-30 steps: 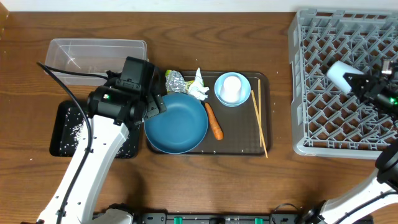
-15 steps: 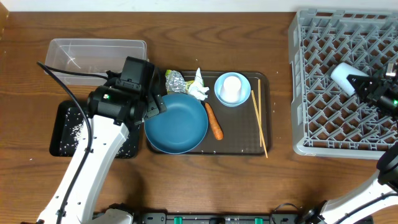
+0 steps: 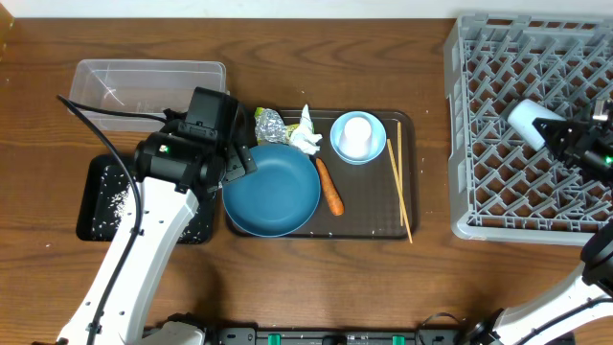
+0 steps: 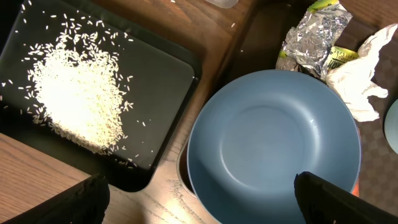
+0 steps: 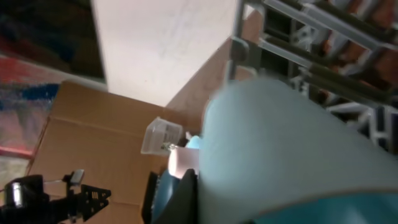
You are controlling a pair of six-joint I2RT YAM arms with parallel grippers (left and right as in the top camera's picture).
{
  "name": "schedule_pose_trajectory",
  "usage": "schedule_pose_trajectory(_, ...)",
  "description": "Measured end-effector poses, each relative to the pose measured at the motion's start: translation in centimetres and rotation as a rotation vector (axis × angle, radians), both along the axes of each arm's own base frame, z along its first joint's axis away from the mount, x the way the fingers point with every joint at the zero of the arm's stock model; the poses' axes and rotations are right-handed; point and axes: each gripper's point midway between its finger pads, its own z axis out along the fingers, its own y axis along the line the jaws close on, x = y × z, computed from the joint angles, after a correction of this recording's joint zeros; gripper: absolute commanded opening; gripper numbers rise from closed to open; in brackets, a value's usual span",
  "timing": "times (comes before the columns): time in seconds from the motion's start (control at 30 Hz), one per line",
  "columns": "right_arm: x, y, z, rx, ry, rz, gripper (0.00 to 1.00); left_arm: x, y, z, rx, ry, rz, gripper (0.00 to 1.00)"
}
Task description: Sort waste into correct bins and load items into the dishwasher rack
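The right claw (image 3: 556, 132) is closed around the light blue cup (image 3: 525, 117), which juts sideways from its tips over the dishwasher rack (image 3: 498, 206) below. Released this tilted, the cup could catch the rack beneath the claw and roll onto its side.

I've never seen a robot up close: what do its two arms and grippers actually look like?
Both arms have long white links: the left arm and the right arm. Their joints and wrists are black, each with a small green light. A thin black cable loops alongside the left one. The left gripper ends in two blunt black fingers.
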Motion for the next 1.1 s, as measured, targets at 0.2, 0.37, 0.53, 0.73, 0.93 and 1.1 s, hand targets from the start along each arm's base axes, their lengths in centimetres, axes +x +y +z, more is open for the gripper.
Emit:
schedule_pose_trajectory(0.2, -0.3, -0.2, -1.6, -0.047, 0.087, -0.019, 0.12, 0.0, 0.0, 0.0, 0.000, 0.000, 0.000, 0.98)
schedule_pose_trajectory(0.37, -0.4, -0.6, -1.3, -0.048, 0.128, -0.039, 0.12, 0.0, 0.0, 0.0, 0.000, 0.000, 0.000, 0.98)
schedule_pose_trajectory(0.53, -1.0, -2.4, -0.4, -0.035, 0.209, -0.087, 0.13, 0.0, 0.0, 0.0, 0.000, 0.000, 0.000, 0.98)
schedule_pose_trajectory(0.73, -2.3, -5.1, -0.5, -0.165, 0.413, -0.146, 0.16, 0.0, 0.0, 0.0, 0.000, 0.001, 0.000, 0.98)
schedule_pose_trajectory(0.93, -4.1, -6.1, -1.6, -0.227, 0.543, -0.167, 0.20, 0.0, 0.0, 0.0, 0.000, 0.000, 0.000, 0.98)
schedule_pose_trajectory(1.1, -5.4, -5.9, -2.4, -0.242, 0.631, -0.160, 0.20, 0.0, 0.0, 0.0, 0.000, 0.000, 0.000, 0.98)
